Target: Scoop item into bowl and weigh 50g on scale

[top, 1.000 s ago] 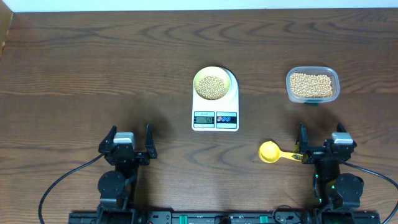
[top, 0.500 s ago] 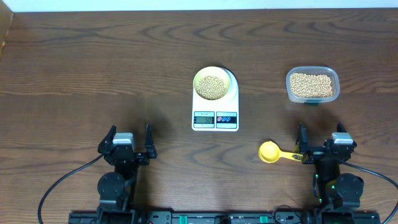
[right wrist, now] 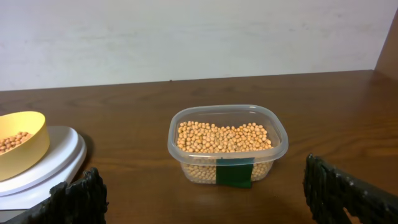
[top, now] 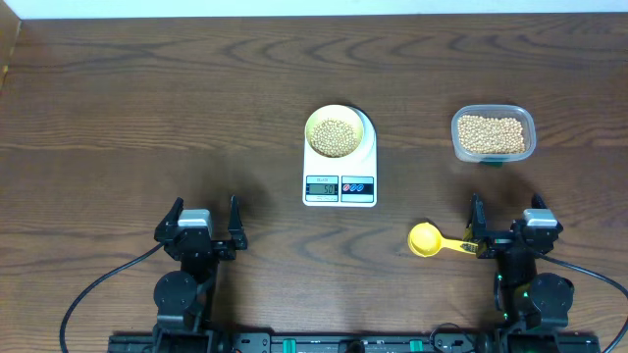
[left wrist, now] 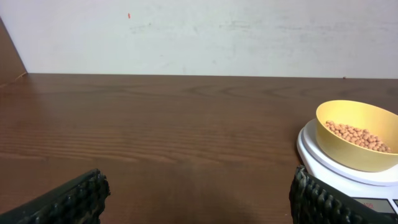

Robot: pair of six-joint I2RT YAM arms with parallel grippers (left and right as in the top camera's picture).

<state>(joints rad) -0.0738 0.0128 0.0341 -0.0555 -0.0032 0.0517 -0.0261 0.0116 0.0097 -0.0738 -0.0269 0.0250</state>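
Observation:
The pale-yellow bowl (top: pixel 336 131) holds beans (top: pixel 335 135) and stands on the white scale (top: pixel 340 188) at the table's middle; its display is lit. The bowl (left wrist: pixel 357 134) and scale (left wrist: pixel 329 167) show at the right of the left wrist view, and at the left edge of the right wrist view (right wrist: pixel 18 143). My left gripper (top: pixel 205 218) is open and empty near the front left (left wrist: pixel 199 196). My right gripper (top: pixel 507 220) is open and empty near the front right (right wrist: pixel 205 193), facing the tub.
A clear plastic tub (top: pixel 493 134) of beans with a green label stands at the right (right wrist: pixel 227 142). A bright yellow scoop (top: pixel 430 239) lies on the table just left of my right gripper. A white wall runs along the far edge.

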